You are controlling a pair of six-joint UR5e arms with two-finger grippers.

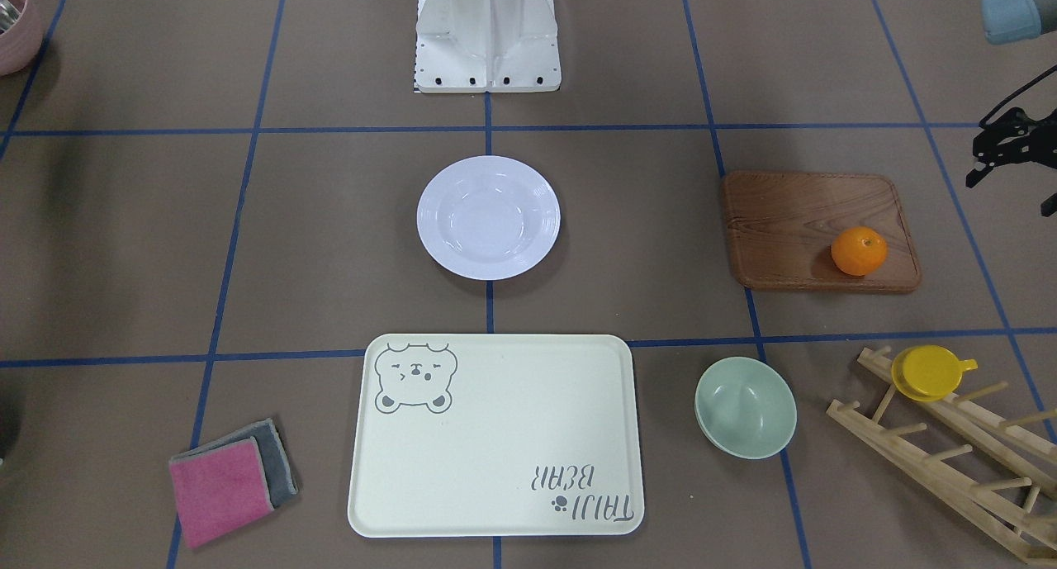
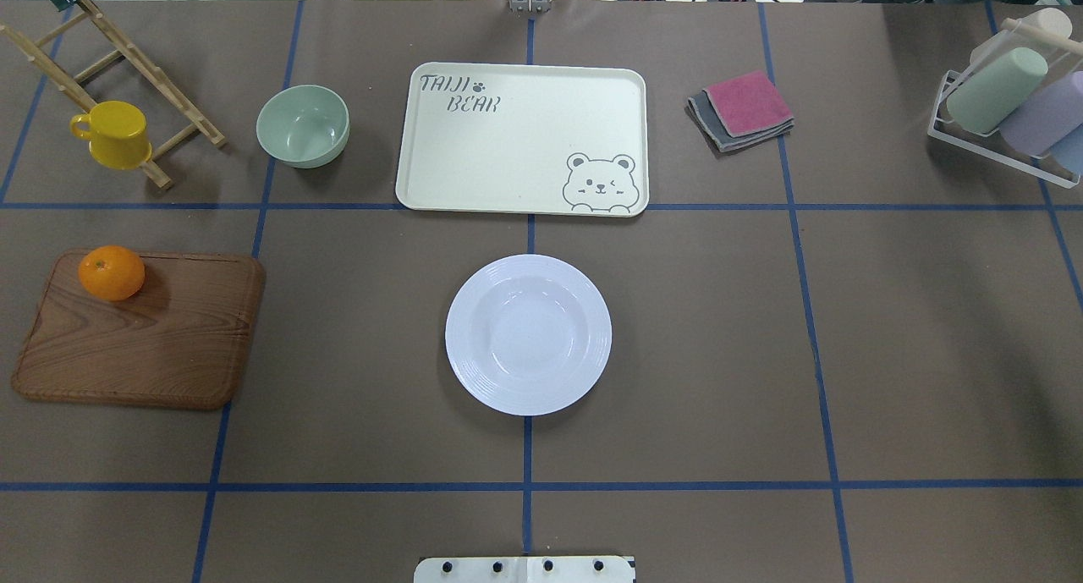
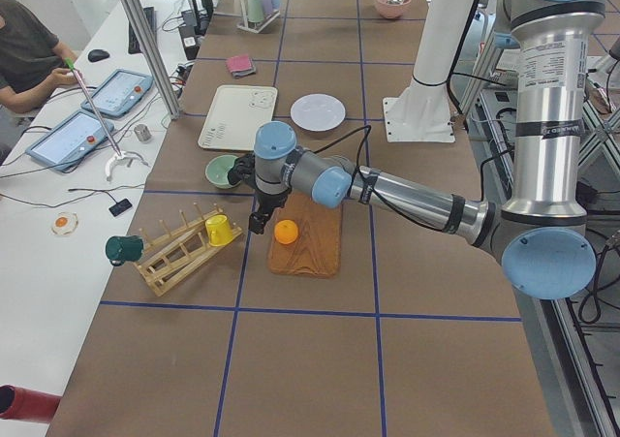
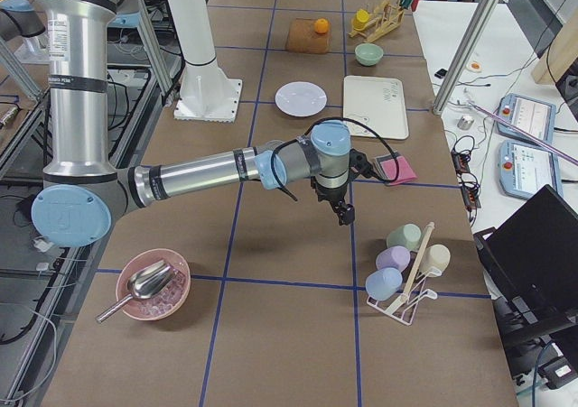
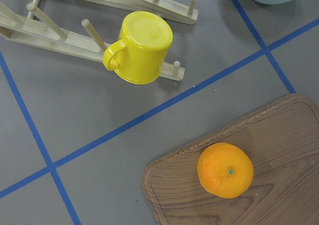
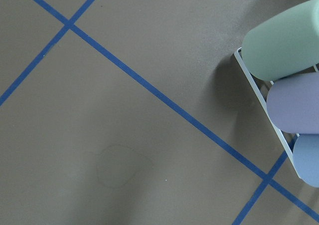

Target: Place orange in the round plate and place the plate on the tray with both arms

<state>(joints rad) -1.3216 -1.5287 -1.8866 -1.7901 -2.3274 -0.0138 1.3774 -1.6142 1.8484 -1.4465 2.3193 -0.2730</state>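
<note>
Counter (image 2: 719, 329) carries orange (image 2: 111, 272) on board (image 2: 144, 346), plate (image 2: 474, 338) near tray (image 2: 508, 160); left pincer (image 3: 257, 227), right pincer (image 4: 348, 218): both wide open.

Left end effector (image 1: 1011, 166) — cut by frame edge, jaws wide open

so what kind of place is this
Probably a robotics lab or test cell: a robot arm mounted at a table gridded with blue tape, and tablets on a side bench.
</note>
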